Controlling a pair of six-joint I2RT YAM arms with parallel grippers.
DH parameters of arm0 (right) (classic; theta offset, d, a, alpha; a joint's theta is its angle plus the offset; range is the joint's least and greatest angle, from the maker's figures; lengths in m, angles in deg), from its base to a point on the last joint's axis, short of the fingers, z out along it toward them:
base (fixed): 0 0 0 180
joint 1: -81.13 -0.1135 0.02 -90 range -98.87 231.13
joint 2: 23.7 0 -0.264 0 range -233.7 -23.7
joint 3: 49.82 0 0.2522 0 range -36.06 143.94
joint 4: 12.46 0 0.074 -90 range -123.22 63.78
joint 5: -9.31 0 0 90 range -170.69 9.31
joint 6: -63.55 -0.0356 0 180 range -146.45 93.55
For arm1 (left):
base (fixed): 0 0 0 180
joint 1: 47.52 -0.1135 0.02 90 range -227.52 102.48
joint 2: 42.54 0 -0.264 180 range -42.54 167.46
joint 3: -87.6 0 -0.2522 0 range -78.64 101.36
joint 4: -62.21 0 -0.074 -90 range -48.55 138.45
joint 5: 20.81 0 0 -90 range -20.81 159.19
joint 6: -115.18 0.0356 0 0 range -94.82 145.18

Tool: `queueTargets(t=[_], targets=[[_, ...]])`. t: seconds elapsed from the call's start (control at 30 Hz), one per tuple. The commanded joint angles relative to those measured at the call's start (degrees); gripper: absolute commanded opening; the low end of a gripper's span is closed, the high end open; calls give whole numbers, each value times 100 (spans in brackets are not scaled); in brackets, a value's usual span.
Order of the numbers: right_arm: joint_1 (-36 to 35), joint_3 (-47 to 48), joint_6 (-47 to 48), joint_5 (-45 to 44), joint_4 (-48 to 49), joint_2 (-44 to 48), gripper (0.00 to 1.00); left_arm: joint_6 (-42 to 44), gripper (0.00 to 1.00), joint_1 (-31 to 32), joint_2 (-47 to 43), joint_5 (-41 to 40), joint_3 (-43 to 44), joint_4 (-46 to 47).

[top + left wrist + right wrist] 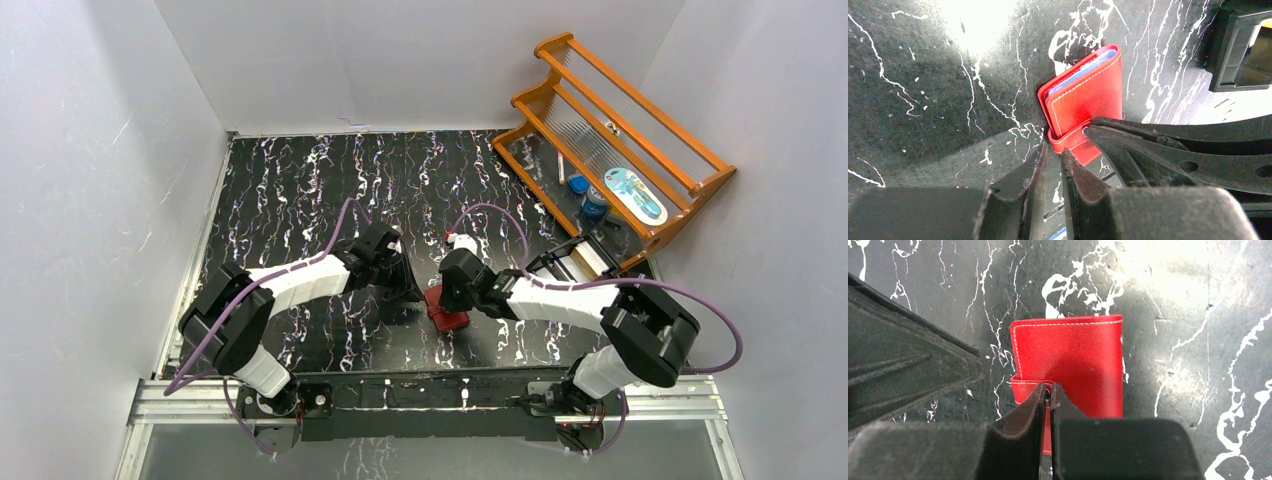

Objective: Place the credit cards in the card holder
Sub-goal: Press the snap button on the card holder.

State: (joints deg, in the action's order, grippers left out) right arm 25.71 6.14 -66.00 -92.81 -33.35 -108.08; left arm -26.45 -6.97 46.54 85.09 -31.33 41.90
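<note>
Right wrist: card holder pinched btwn right fingers.

Card holder: red, folded, flat on the table
Credit cards: pale edges showing inside
Right gripper: tips on holder's strap
Left gripper: fingers narrowly apart, just beside the holder's corner

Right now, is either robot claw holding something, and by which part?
The right gripper appears to pinch the red card holder by its closure strap. The left gripper seems to hold nothing.
</note>
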Motion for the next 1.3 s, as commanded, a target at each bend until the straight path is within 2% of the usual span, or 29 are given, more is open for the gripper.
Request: queueTargets(t=[0.0, 0.27, 0.47, 0.77, 0.97, 1.27], targets=[[-214, -819, -298, -53, -1047, 54, 11, 20, 16, -26, -256, 53, -36, -221], [-363, -1284, -721, -282, -895, 55, 10, -39, 16, -26, -361, 42, -110, -224], [-607, -1821, -954, -152, -217, 23, 9, 13, 16, -21, -413, 6, -135, -333], [-1148, -1829, -1618, -630, -669, 282, 9, 117, 16, -22, -429, 8, 15, -538], [-1176, -1615, -1727, -526, -809, 4, 10, 242, 16, -17, -533, 67, 68, -671], [-1177, -1846, -2237, -207, 130, -226, 9, 343, 17, -13, -868, 163, 275, -1089]])
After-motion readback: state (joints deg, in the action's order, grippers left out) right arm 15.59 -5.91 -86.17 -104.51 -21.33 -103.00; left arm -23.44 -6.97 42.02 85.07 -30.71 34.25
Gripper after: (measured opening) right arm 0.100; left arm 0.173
